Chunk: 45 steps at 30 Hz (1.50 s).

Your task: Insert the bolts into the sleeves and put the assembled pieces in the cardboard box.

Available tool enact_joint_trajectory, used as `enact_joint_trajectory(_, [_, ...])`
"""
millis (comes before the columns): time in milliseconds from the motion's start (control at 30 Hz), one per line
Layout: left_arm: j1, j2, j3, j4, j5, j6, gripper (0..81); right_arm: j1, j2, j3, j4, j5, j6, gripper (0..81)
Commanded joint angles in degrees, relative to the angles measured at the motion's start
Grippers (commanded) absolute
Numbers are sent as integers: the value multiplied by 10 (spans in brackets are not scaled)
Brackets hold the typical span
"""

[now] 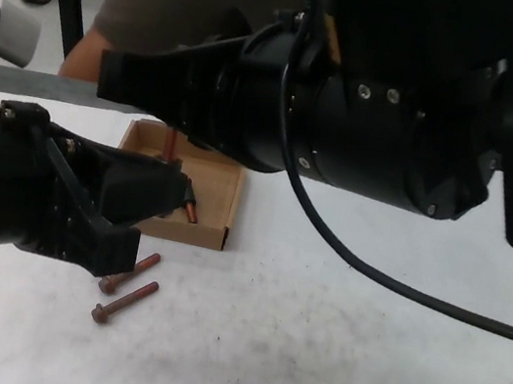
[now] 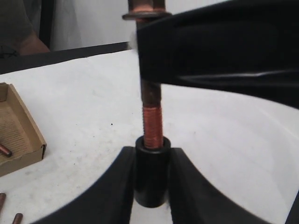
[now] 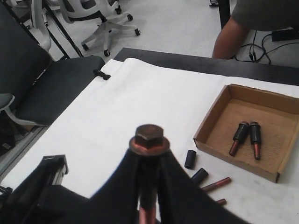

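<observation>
Held bolt [image 3: 148, 139]: copper-coloured, with a hexagonal head over a flange. The upper shank is dull and dark; the lower end is brightly threaded. It stands upright, and its threaded tip meets the mouth of the held sleeve.
Held sleeve [image 2: 152, 184]: a short, plain black tube, standing upright with its open end up, directly beneath the bolt. Both are over the white bench [image 1: 306, 360], beside the cardboard box.
Right gripper [image 3: 148, 161]: its two fingers are pinched narrowly on the bolt's shank just below the head.
Left gripper [image 2: 152, 161]: its fingers are closed against the two sides of the black sleeve, clamping it.
Cardboard box [image 3: 275, 126]: brown, shallow and open-topped, lying on the bench.
Assembled pieces: two lie side by side on the box floor, one [image 3: 239, 137] beside the other [image 3: 254, 140]. Each is a copper bolt with a black sleeve on it.
Loose sleeves: two lie on the bench just outside the box's wall, one [image 3: 189, 159] near the other [image 3: 199, 176].
Loose bolts: two lie close together and roughly parallel on the bench near the box, one [image 1: 128, 272] just beside the other [image 1: 125, 301].
Count of bolts: five; one is held, two are loose and two are in the box.
Count of sleeves: five; one is held, two are loose and two are in the box.
</observation>
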Motion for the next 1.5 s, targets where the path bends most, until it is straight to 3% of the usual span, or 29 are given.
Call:
enact_joint_trajectory(0, [1, -3, -4, -7, -22, -4, 8, 7, -15, -2, 0, -16, 0, 2])
enact_joint_trajectory(633, [1, -3, -4, -37, -21, -22, 8, 7, -15, -2, 67, -114, 11, 2])
enact_joint_trajectory(867, [1, -3, -4, -45, -21, -23, 8, 7, -15, -2, 67, -117, 2, 2])
enact_joint_trajectory(967, [1, -3, -4, -45, -21, -23, 8, 7, -15, -2, 67, -117, -33, 118])
enact_joint_trajectory(1067, [1, -3, -4, -45, -21, -23, 8, 7, -15, -2, 62, -110, -44, 429])
enact_joint_trajectory(1133, [1, -3, -4, -45, -21, -23, 8, 7, -15, -2, 63, -82, -41, 592])
enact_joint_trajectory(1200, [1, -3, -4, -45, -21, -23, 8, 5, -15, -2, 69, -74, -43, 620])
enact_joint_trajectory(1467, [1, -3, -4, -45, -25, -21, 8, -1, -45, -3, 101, -78, -57, 580])
